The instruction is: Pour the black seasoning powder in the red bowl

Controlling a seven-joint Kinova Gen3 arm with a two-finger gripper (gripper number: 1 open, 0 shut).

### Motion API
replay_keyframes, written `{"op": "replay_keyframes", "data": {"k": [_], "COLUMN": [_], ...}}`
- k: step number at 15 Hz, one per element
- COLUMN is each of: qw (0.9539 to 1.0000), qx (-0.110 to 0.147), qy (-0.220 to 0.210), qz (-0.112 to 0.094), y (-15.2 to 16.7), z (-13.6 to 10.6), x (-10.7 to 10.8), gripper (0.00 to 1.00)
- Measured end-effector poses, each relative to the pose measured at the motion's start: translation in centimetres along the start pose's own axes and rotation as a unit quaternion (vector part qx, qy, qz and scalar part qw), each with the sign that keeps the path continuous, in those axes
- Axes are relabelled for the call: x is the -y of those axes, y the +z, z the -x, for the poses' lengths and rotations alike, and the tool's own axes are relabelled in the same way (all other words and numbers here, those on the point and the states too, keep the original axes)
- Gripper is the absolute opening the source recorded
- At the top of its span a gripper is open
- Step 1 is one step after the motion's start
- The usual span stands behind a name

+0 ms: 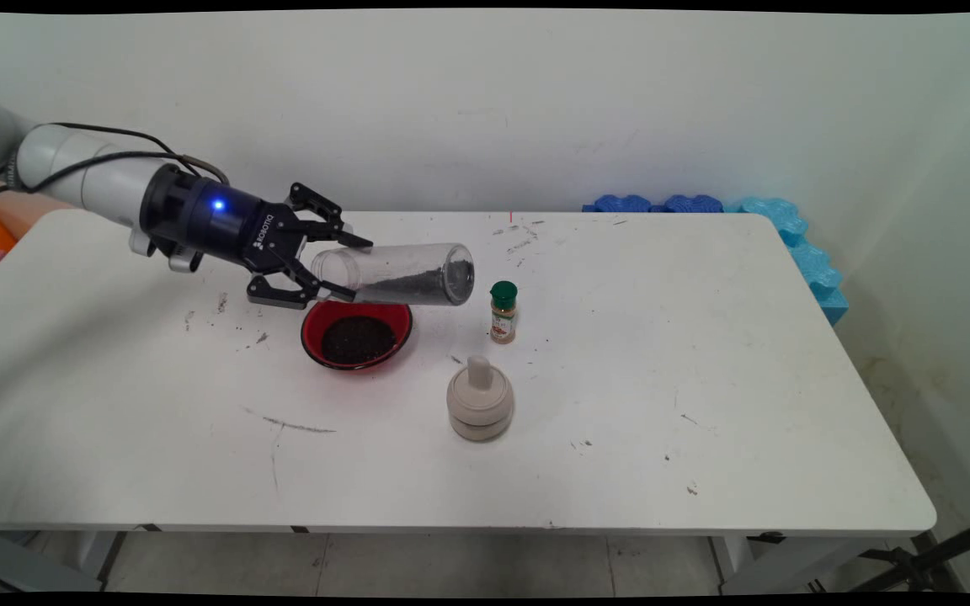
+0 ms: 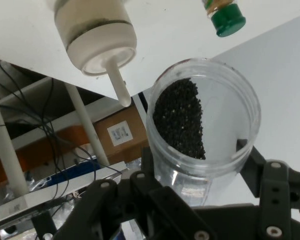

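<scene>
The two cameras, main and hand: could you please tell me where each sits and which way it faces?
Main view: above the table's near side, facing the wall; shows the arm and gripper holding a clear jar over a red bowl.
Hand view: on the hand, looking along the gripper into the jar.
Shared: the jar, green-capped spice bottle and white grinder.

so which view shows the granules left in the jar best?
Hand view: it looks straight into the clear jar at the black granules. Main view shows them only side-on, a dark layer through the wall.
</scene>
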Motion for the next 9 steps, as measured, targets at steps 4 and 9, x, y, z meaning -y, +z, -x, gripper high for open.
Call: {"op": "replay_keyframes", "data": {"k": [4, 9], "qw": [0.9999, 0.9989], "qx": [0.003, 0.011], "qy": [-0.015, -0.040], "qz": [0.007, 0.022], "y": [0.09, 0.39], "z": [-0.17, -0.19], "x": [0.07, -0.15], "gripper": [0.00, 0.00]}}
